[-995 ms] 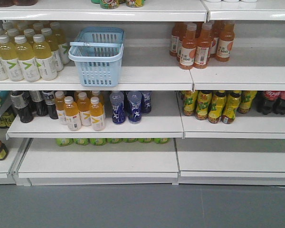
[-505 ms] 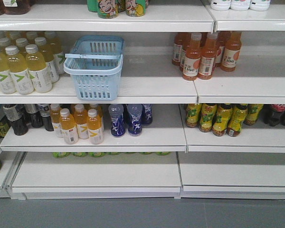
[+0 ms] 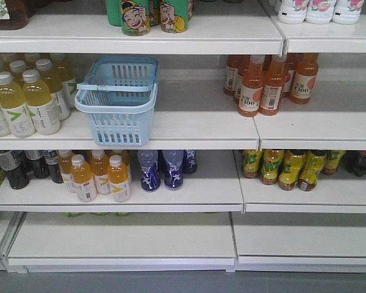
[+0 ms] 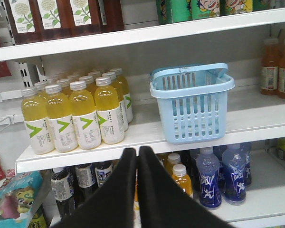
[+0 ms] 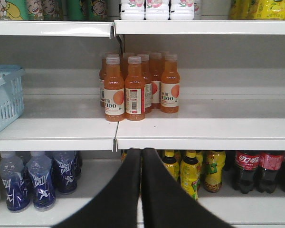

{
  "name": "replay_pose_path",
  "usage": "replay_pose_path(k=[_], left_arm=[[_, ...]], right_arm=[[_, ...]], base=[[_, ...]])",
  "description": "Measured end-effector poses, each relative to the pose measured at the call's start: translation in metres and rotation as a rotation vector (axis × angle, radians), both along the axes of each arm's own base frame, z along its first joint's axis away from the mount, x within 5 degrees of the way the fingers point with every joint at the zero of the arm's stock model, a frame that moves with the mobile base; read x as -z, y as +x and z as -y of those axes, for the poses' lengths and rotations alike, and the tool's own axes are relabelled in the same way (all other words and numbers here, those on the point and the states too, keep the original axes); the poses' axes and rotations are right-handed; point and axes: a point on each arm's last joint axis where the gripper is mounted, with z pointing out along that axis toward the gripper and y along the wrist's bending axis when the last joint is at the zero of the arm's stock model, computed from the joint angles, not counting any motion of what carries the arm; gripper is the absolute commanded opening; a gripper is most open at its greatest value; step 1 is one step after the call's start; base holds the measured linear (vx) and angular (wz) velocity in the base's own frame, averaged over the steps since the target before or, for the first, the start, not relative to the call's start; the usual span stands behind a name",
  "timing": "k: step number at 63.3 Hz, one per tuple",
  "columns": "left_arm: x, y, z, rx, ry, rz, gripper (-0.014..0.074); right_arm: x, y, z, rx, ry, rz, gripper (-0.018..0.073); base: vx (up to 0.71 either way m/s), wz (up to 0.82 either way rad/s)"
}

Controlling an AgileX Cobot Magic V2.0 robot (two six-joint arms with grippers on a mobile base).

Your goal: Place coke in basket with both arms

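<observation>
So neither gripper is holding anything. The left gripper [image 4: 137, 152] and the right gripper [image 5: 141, 153] each have their two fingers pressed together, empty, held low in front of the shelves.

The basket [image 3: 118, 119] stands upright on the middle shelf [image 3: 195, 124]. Its mouth is open to the top and its handle lies down on the rim. It sits between the yellow drinks [image 3: 24, 104] and the orange drinks [image 3: 262, 88], and the bare shelf to its right leaves room to reach in from above.

The coke [image 5: 247, 166] stands one shelf lower and well off to the right, just beside the yellow-green bottles [image 5: 190, 173]. I judge that this layout suits a split: the right gripper looks onto the coke, and the left gripper faces the basket. No grasp has begun.
</observation>
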Motion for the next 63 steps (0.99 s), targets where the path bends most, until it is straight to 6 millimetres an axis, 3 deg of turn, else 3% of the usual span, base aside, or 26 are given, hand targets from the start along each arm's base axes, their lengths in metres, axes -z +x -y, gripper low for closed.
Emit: replay_pose_path(k=[63], left_arm=[[0.0001,0.0000,0.0000,0.000,0.000,-0.001,-0.0006]], right_arm=[[0.0000,0.0000,0.0000,0.000,0.000,0.000,-0.0008]], base=[[0.08,0.00]])
